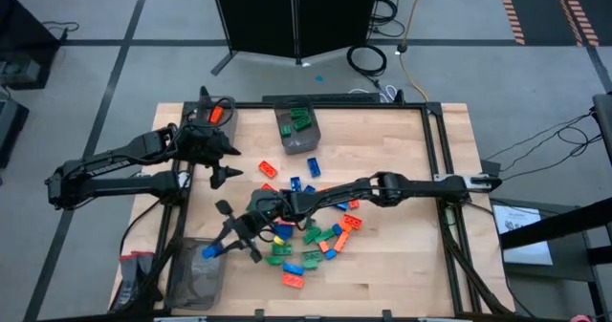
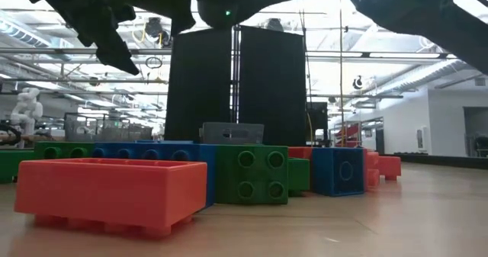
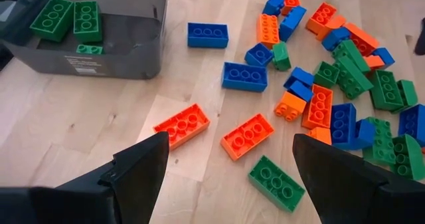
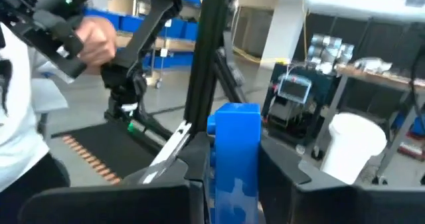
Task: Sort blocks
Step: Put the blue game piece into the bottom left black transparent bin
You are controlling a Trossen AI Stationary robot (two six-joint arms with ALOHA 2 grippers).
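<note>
table (image 1: 402,265): blocks (image 1: 320,241) piled mid | right pincer (image 1: 212,250) grips blue block (image 4: 234,157) | left pincer (image 3: 229,167) wide

The blocks (image 1: 311,236) lie packed close together in the middle of the table (image 1: 402,274), with little room between them. The right arm (image 1: 382,188) stretches across over this pile. The wood on the right side of the table is bare. A bin (image 1: 298,129) sits at the back, another bin (image 1: 196,282) at the front left.
</note>
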